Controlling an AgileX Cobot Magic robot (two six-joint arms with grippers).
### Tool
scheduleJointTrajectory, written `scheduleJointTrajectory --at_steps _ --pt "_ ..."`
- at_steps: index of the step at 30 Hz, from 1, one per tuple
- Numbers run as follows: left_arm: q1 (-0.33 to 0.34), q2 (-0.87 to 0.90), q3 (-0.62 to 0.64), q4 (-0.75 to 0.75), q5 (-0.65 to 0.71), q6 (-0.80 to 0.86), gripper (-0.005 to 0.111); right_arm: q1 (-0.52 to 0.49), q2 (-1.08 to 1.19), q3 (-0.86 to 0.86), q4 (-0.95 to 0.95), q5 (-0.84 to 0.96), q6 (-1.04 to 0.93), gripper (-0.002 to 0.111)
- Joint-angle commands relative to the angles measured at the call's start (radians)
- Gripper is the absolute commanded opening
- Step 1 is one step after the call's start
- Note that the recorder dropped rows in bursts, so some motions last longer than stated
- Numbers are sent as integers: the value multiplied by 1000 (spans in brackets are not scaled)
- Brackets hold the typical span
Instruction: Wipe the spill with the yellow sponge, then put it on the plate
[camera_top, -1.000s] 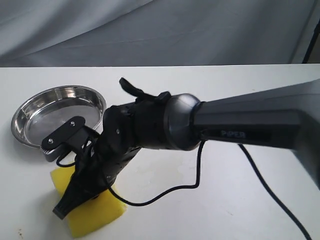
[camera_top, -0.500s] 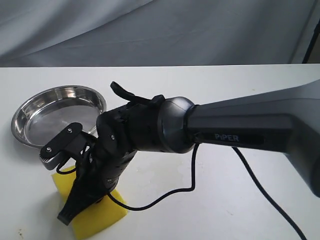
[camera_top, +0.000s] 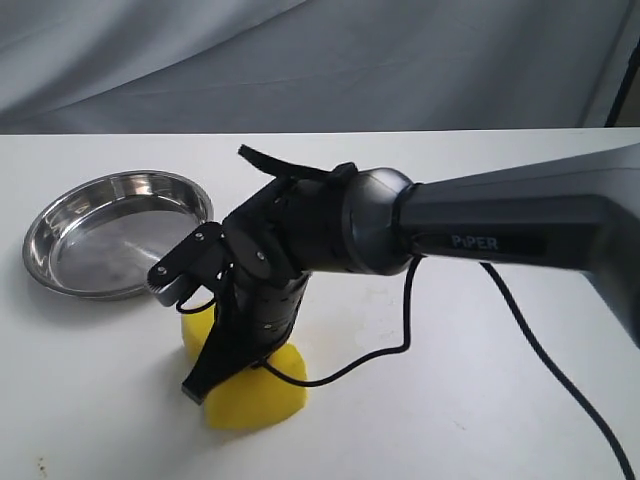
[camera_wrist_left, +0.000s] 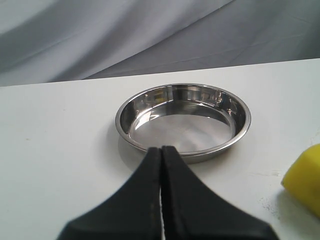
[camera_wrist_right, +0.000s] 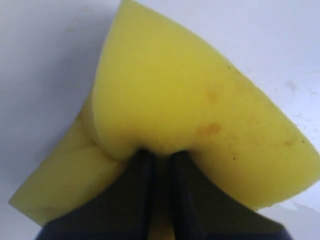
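The right gripper (camera_wrist_right: 159, 156) pinches the yellow sponge (camera_wrist_right: 200, 95) with its 2 fingers almost together on the white table (camera_top: 450, 430), while the left gripper (camera_wrist_left: 161, 150) is closed, empty.

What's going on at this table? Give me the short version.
The right tool is clamped on the yellow sponge, squeezing it and pressing it against the white table. The sponge shows a few tan stains, and no clear puddle is visible around it. The plate sits nearby with nothing in it, so the sponge is not yet there. The left tool is shut and holds nothing, pointed toward the plate.
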Motion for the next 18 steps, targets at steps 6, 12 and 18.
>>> scheduleJointTrajectory --at_steps 6,12,18 --pt "-6 -4 4 -8 -8 -1 0 -84 -84 19 -88 56 3 11" --pt "-6 -4 4 -8 -8 -1 0 -102 -187 19 -88 46 3 11" --pt "-6 -4 4 -8 -8 -1 0 -102 -227 19 -73 24 5 11"
